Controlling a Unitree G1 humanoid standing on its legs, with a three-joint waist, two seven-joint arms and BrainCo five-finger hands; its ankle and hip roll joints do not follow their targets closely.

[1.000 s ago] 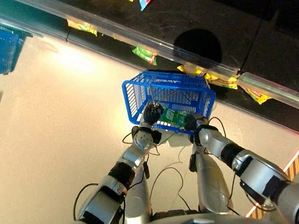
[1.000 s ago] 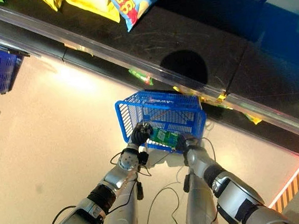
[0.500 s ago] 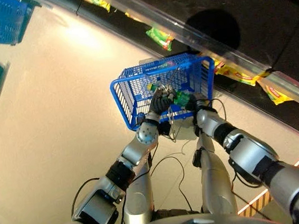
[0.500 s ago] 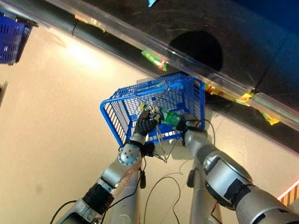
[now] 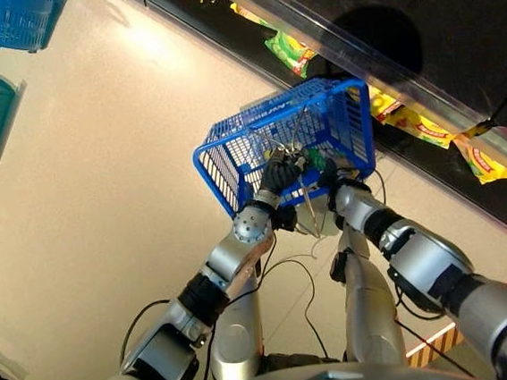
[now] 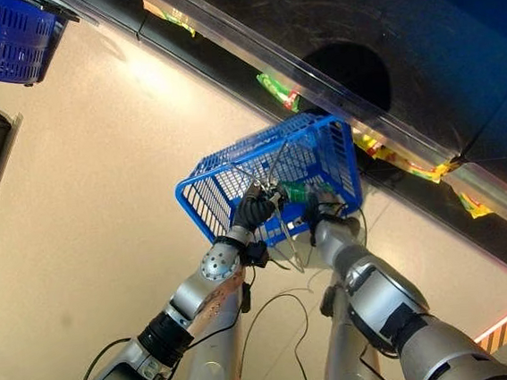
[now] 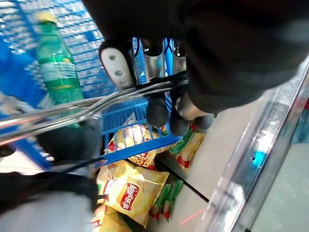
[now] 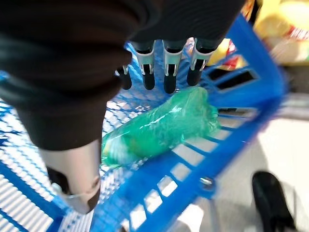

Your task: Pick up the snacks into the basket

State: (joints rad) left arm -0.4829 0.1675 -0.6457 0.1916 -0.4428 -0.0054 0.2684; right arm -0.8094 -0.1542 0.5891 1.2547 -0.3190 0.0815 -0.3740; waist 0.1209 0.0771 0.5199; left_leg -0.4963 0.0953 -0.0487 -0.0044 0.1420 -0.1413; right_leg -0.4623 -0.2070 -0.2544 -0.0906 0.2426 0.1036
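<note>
Item: basket (image 5: pixel 233 160). Blue plastic mesh, rigid, open top, with thin wire handles (image 7: pixel 58 111). My left hand (image 5: pixel 279 171) has its fingers (image 7: pixel 157 108) curled round those wires, so the load hangs from it. I judge it light but prone to swing; the wires are thin and smooth, so I would keep a full wrap, not a pinch.

Item: green bottle (image 8: pixel 159 125). It lies inside the basket, just past the fingertips of my right hand (image 8: pixel 166 67). That hand reaches over the near rim with fingers straight and relaxed, clear of the bottle and holding nothing. The bottle looks smooth, round and slippery, and I expect it to roll if the basket tips.

Item: snack bags (image 7: pixel 128 191). Yellow and green packets on the low shelf (image 5: pixel 427 128) beyond the basket, on the far side of my left hand. I judge them light, soft, crinkly and crushable; best taken by a top seam or a flat side with gentle pressure.

Surface and room: pale, smooth floor (image 5: pixel 101 196) under the basket and both hands. The dark shelving has a clear front rail (image 6: pixel 248 42) running along its edge. A second blue basket (image 6: pixel 5 34) stands well apart, out past my left arm.
</note>
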